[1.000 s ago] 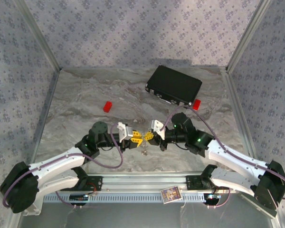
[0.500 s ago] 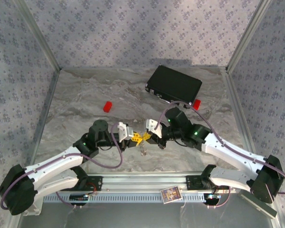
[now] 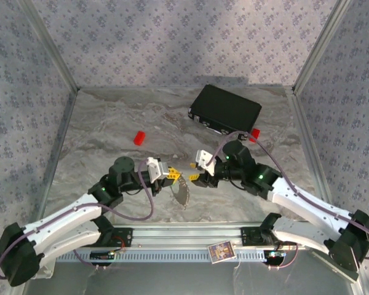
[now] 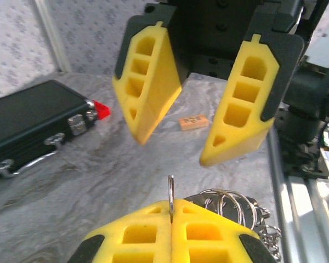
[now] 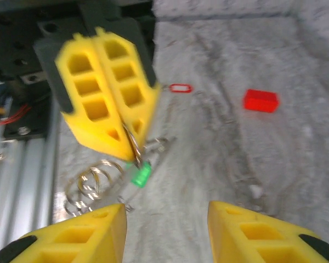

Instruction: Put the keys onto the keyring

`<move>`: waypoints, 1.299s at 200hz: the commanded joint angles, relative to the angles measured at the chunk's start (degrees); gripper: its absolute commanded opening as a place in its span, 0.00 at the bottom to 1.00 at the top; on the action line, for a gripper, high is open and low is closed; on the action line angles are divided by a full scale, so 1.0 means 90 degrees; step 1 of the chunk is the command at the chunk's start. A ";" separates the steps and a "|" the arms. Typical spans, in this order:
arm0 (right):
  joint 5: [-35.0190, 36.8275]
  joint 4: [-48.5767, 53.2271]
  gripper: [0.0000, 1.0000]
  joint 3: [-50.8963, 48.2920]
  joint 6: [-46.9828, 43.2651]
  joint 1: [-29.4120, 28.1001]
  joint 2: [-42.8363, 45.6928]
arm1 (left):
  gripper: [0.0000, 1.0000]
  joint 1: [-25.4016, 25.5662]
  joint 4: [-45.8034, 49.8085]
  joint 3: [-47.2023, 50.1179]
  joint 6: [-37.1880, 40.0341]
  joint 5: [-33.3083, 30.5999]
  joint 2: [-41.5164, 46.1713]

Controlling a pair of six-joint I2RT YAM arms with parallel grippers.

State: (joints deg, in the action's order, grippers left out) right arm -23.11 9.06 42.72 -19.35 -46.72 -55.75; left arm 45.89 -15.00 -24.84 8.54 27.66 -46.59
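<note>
Keyring (image 4: 170,192) stands upright, pinched in the closed left gripper (image 5: 132,154) high above the table (image 3: 98,160), with the green key (image 5: 140,175) dangling below. Right gripper (image 4: 174,150) faces it, jaws parted, holding nothing. Bare marble lies open toward the black case (image 3: 226,109). A second ago both grippers met tip to tip; they now stand apart.

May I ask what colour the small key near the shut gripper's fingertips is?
The key is bright green, clearest in the right wrist view.
</note>
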 commanded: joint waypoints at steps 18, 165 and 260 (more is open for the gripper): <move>0.0892 -0.0801 0.44 -0.0046 0.0753 -0.0125 -0.0306 | 0.00 0.0039 0.0335 -0.0160 -0.0068 -0.1645 0.0701; 0.2168 -0.0871 0.39 0.4058 0.3304 -0.1753 -0.6394 | 0.00 -0.2267 0.2697 -0.1124 -0.1448 -0.7069 0.2193; 0.2831 -0.0280 0.45 0.7852 0.1932 -0.2163 -0.9601 | 0.00 -0.2638 0.2878 -0.0978 -0.1977 -0.8462 0.3160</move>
State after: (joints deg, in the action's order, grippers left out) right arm -0.86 2.20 106.41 1.76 -65.43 -136.68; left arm 22.48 11.18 -33.01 -7.20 -44.99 -19.27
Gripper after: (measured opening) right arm 0.448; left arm 0.046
